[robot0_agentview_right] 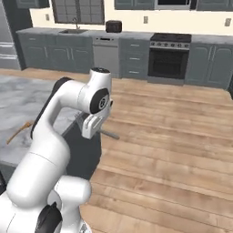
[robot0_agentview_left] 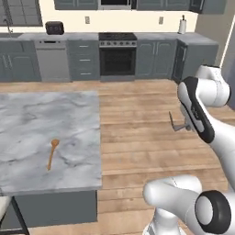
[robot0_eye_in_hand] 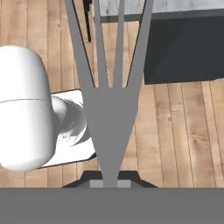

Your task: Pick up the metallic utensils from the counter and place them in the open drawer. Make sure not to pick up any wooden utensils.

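My gripper hangs over the wooden floor to the right of the counter, shut on a grey metal slotted spatula. In the hand view the spatula rises from between my fingertips, its slotted blade widening toward the counter's edge. From the right base view the spatula sticks out sideways from the gripper. An orange-brown wooden spoon lies on the marble near the counter's front right, also seen as the spoon behind my arm. The open drawer is out of view.
The island's dark blue-grey side stands below the marble top. A thin dark leg stands at the counter's near corner. Cabinets, a dishwasher and an oven line the far wall across bare wooden floor.
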